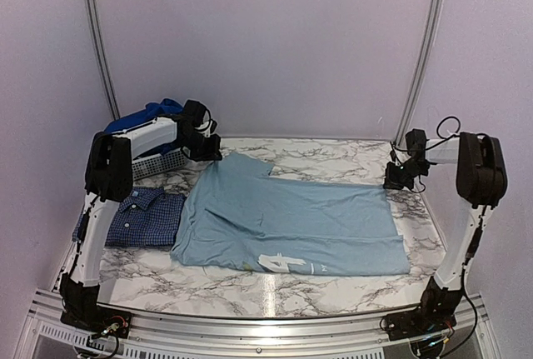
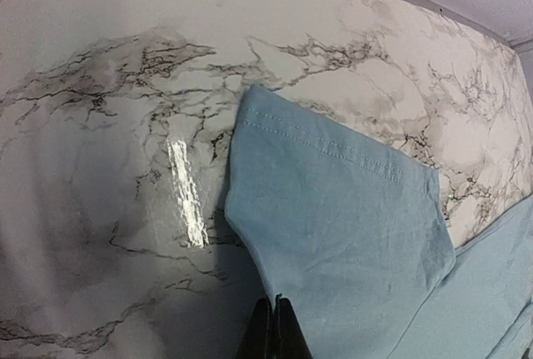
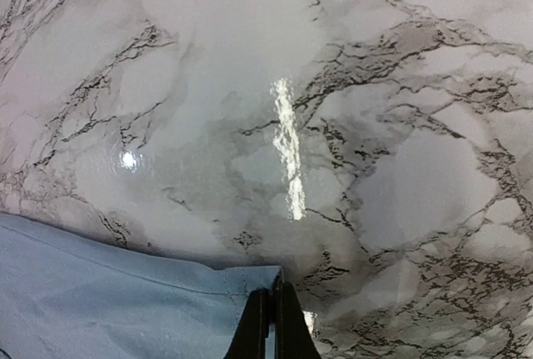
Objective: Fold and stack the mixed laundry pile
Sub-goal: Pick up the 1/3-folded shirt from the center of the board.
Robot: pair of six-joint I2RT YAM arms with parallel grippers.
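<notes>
From my seat the marble worktop (image 1: pixel 250 296) fills the view. The T-shirt (image 1: pixel 291 217) takes up most of it, spread flat across the middle with its white print (image 1: pixel 283 263) near the front edge and one sleeve (image 2: pixel 333 201) lying smooth toward the back left. Just left of it, touching its side, lies the check shirt (image 1: pixel 141 217), folded into a neat rectangle at the worktop's left edge. Behind that, in the back left corner, stands the basket (image 1: pixel 158 163), partly hidden by my left arm, with the blue clothes (image 1: pixel 146 113) heaped on top of it.

My left hand (image 1: pixel 212 157) sits low at the T-shirt's back left corner; on its wrist view the fingers (image 2: pixel 287 334) are pressed together and pinch the cloth edge just below the sleeve. My right hand (image 1: pixel 393 181) is down at the back right corner, fingers (image 3: pixel 291 330) closed tight on the very tip of the fabric there.
</notes>
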